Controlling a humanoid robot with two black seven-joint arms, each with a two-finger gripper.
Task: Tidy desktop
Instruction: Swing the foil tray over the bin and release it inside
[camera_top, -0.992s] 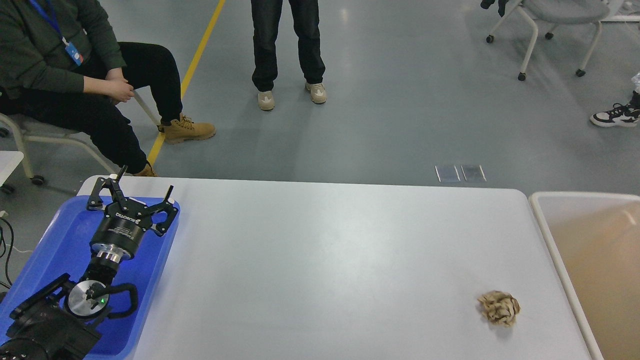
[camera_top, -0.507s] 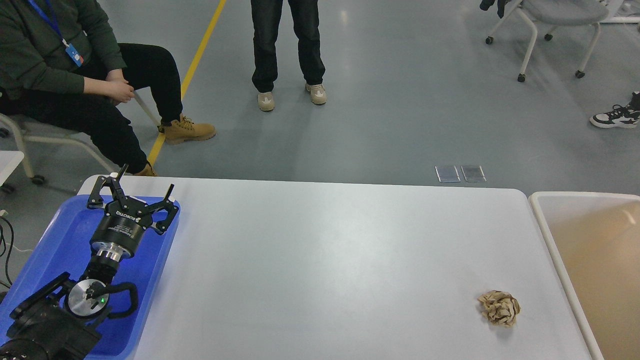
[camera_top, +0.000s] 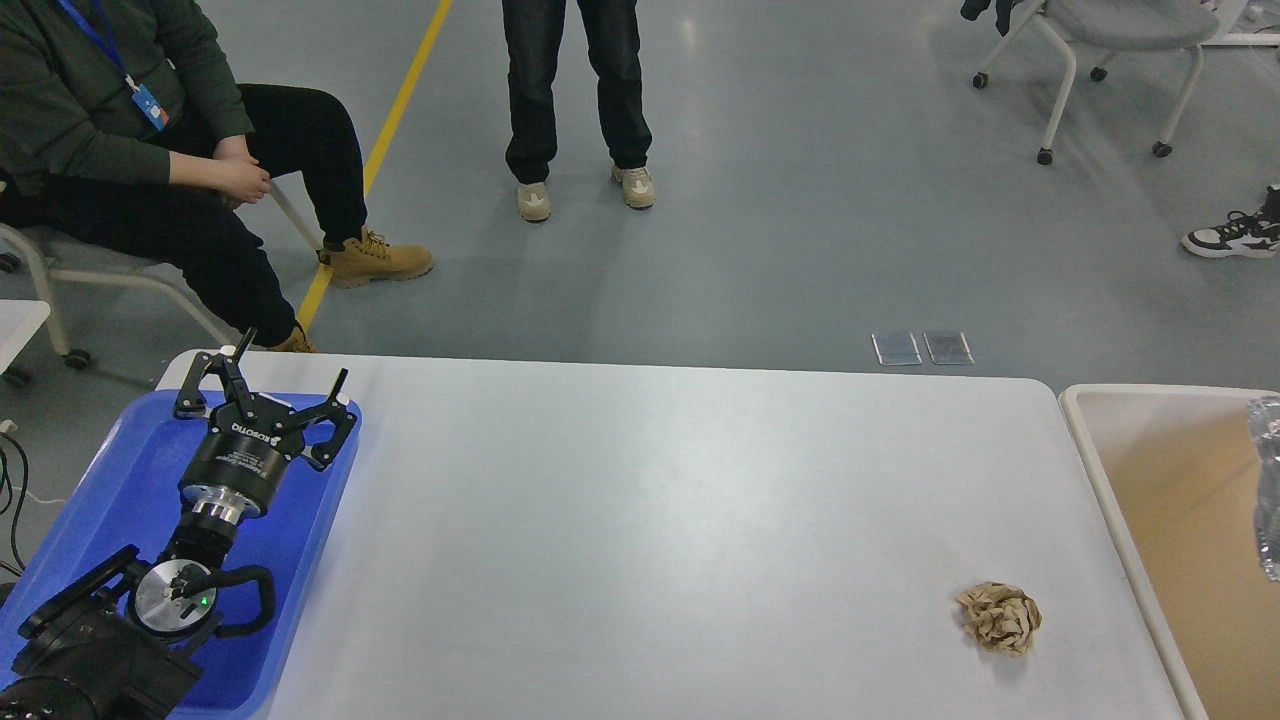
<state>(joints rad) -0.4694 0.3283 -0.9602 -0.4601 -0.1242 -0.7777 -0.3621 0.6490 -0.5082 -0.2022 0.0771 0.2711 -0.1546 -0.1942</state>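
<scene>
The white desktop (camera_top: 650, 520) fills the middle of the head view. A crumpled brown paper ball (camera_top: 999, 618) lies on it near the front right, close to the bin. My left gripper (camera_top: 294, 358) is open and empty, held over the far end of the blue tray (camera_top: 110, 470) at the desktop's left end. It is far from the paper ball. My right gripper is out of view.
A cream-rimmed beige bin (camera_top: 1098, 470) stands against the desktop's right edge. A clear crumpled plastic thing (camera_top: 1268, 485) shows over it at the frame's right edge. A seated person (camera_top: 150, 170) and a standing person (camera_top: 575, 100) are beyond the far edge.
The clear plastic thing has come into view over the bin at the right edge. My left arm and the paper ball have not moved.
</scene>
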